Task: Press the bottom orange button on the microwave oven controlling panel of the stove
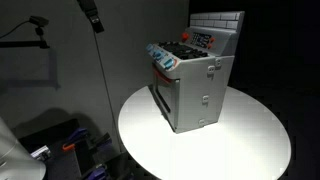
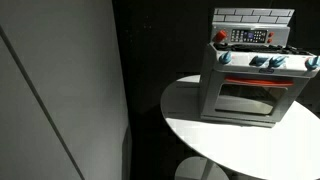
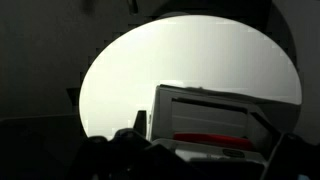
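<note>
- The press has not begun, judging by the gap: in an exterior view the tool hangs high at the top edge, well apart from the stove.
- The stove stands on the round white surface, with the panel on its raised back, just under the brick-patterned wall.
- In an exterior view the panel shows as a small dark strip above the knobs, with red-orange marks. Which one is the bottom orange button is too small to tell.
- The wrist view looks down on the surface and the stove from afar. The dark shapes at its lower edge are too dim, so I cannot tell whether the tool is wide or narrow.
- Nothing touches the panel.
- Left to do, as I judge it: cross to the stove, line up on the button, press, and back off.
</note>
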You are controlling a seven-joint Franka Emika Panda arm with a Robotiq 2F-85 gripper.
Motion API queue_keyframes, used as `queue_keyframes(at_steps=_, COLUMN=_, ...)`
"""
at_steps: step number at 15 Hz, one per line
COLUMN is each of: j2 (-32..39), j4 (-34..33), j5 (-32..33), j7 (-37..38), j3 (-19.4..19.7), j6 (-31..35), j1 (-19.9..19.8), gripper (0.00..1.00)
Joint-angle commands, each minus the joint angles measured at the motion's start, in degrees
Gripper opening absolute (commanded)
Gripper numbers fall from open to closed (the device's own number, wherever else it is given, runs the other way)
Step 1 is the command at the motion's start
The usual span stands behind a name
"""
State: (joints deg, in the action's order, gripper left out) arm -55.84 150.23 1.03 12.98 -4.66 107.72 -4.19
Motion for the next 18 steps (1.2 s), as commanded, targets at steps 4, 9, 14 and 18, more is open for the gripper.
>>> queue_keyframes(at_steps=4, j2=0.07, j4=-0.18, j5=0.03, j7=0.0, j3=0.04, j6=-0.17, j1=0.03, gripper=1.0)
queue_keyframes(at_steps=9, j2=1.92, j4=-1.35, j5=-0.65, j7=1.34, j3=0.3, j6=1.02, j1=-0.66, gripper=1.0)
queue_keyframes(at_steps=14, j2=5.65, j4=-3.38, j5=-1.15, j7=3.56, j3=0.63, j6=4.93, j1=-1.67, gripper=1.0)
queue_keyframes(at_steps=18, j2=10.6, j4=-6.49, j5=-1.18, j7=4.91, j3=1.39, j6=8.42, j1=-2.72, gripper=1.0)
